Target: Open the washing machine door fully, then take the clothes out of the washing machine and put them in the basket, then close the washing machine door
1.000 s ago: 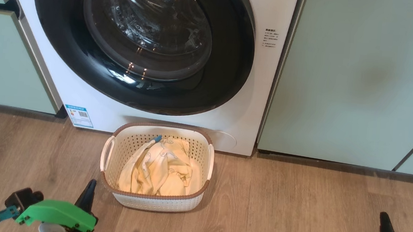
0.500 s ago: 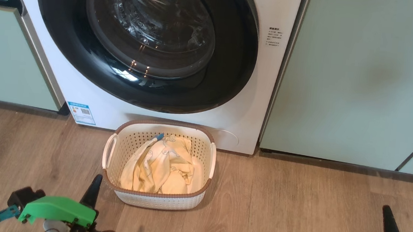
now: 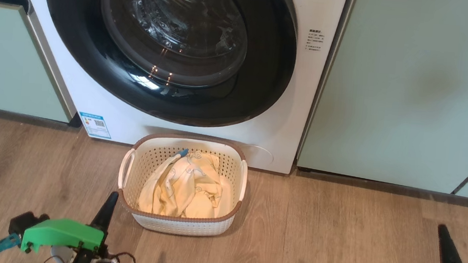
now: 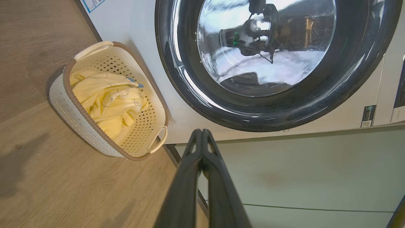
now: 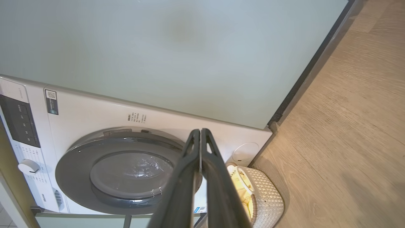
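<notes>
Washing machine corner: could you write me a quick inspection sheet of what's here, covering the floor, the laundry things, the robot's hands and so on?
Surface: wood-look plank floor, faint shadows on it.
Job's things: washing machine door shut against the white washing machine; clothes lie crumpled in the basket, which stands on the floor right in front of the machine.
Clutter: nothing seen.
Grippers: left gripper shut, empty, beside the basket's near left corner; right gripper shut, empty, well off to the basket's right.
Cables: thin dark wires loop by the left gripper's green mount.
Surroundings: pale green cabinet panels on both sides of the machine.
</notes>
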Available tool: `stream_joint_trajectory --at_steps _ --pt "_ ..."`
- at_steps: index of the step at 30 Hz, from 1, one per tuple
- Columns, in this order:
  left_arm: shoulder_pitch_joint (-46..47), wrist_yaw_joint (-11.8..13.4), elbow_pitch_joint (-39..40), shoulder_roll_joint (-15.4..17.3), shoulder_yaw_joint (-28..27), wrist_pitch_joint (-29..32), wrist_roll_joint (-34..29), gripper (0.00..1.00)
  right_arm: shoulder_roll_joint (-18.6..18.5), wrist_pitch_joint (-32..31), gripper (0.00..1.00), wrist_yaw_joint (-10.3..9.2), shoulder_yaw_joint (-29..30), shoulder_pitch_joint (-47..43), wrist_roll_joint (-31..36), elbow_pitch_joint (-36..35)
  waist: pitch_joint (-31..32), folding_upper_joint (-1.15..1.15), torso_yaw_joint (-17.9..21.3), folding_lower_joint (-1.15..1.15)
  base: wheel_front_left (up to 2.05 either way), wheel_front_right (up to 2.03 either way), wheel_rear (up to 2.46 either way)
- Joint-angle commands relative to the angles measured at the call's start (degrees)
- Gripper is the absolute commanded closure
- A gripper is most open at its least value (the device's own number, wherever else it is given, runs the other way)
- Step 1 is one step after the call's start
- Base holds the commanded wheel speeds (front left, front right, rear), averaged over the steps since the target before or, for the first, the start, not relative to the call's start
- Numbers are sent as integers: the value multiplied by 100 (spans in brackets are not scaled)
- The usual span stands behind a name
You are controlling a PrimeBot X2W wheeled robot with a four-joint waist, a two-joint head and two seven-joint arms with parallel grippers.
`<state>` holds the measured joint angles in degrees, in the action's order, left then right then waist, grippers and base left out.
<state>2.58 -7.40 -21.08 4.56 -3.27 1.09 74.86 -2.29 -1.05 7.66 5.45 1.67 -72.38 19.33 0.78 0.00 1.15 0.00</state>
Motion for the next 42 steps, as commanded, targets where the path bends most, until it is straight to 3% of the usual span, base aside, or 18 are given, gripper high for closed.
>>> stream_joint_trajectory --at_steps 1,30,42 --pt "335 -7 230 34 -160 48 118 100 -53 -54 100 -13 -48 318 -140 -256 -3 0 -4 0 0 0 0" --pt "360 -9 700 -167 -326 537 1716 100 -59 -539 100 -17 105 451 -1963 -528 -95 0 -114 0 0 0 0" --pt "360 -9 704 -169 -327 541 1730 100 -59 -544 100 -17 106 452 -1979 -531 -95 0 -115 0 0 0 0"
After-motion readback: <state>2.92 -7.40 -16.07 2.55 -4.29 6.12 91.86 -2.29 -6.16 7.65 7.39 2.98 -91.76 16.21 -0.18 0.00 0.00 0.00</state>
